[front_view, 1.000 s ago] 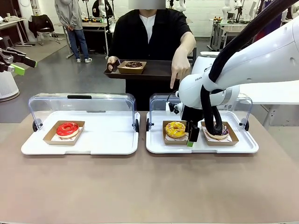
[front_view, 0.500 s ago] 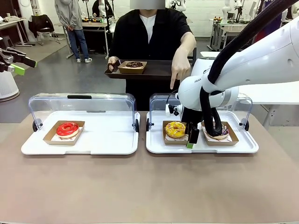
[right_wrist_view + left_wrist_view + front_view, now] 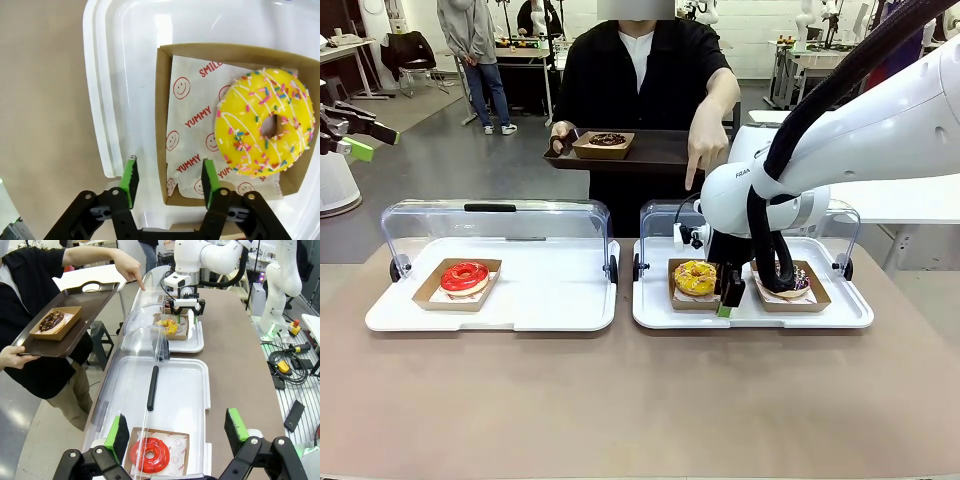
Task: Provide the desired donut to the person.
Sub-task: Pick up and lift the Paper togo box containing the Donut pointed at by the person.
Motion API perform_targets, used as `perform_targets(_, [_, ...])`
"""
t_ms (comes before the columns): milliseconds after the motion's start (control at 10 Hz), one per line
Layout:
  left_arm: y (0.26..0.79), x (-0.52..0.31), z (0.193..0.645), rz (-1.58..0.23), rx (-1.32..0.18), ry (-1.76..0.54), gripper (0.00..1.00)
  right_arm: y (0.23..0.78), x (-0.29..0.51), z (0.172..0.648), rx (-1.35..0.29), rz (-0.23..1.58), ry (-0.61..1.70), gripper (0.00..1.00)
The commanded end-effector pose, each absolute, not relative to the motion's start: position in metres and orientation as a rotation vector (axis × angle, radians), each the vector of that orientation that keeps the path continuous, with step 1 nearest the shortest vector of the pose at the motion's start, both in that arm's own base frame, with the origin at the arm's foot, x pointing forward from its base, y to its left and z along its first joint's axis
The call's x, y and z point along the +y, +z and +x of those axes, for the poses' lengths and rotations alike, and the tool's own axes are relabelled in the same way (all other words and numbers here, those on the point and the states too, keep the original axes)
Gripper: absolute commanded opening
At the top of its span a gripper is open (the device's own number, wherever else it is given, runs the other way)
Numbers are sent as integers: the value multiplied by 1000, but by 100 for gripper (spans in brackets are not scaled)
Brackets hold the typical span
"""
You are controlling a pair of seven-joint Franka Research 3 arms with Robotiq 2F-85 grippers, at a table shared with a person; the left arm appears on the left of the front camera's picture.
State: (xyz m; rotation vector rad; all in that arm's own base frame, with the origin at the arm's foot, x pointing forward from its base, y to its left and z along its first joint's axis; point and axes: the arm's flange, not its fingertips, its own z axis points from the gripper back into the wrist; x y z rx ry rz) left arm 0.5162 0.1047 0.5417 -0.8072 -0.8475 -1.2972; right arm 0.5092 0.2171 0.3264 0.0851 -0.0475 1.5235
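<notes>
Front view: the person stands at the far side of the table. One hand balances a dark brown tray carrying a chocolate donut. The other hand points an index finger down at the right-hand white tray. There the yellow donut sits in a shallow cardboard box, a glossy ring flecked with coloured sprinkles. The right gripper hangs at the box's right side, fingers down; I cannot tell their spacing here. The left gripper is raised far to the left, well apart from a red donut in the other tray.

Left wrist view: the left gripper has its green pads spread wide above the red donut and a clear domed lid. Farther along, the right gripper stands over the yellow donut.

Right wrist view: the yellow donut shows white icing drizzle and a small centre hole. It lies on a paper liner printed with red smileys, inside the brown cardboard box on smooth white plastic. The right gripper has its fingers parted, one on each side of the box's wall, not clamped on it.
</notes>
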Motion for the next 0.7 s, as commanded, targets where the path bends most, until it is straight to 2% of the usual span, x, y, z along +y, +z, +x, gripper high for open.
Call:
perform_targets(0, [543, 105, 515, -813, -845, -1290, 100, 319, 214, 512, -49, 66, 1543, 58])
perform_targets(100, [543, 105, 515, -813, -845, -1290, 100, 319, 214, 512, -49, 67, 1543, 21])
perform_targets(200, [543, 105, 515, -813, -845, -1290, 100, 318, 214, 513, -49, 68, 1543, 38])
perform_targets(300, [543, 105, 515, -813, -845, -1290, 100, 318, 214, 513, -49, 67, 1544, 1])
perform_targets(400, [543, 105, 515, -813, -845, -1290, 100, 318, 214, 513, -49, 68, 1545, 18])
perform_targets(500, [543, 105, 515, -813, -845, -1290, 100, 318, 214, 513, -47, 68, 1546, 0])
perform_targets(600, [543, 105, 515, -813, -845, -1290, 100, 318, 214, 513, -47, 69, 1546, 0])
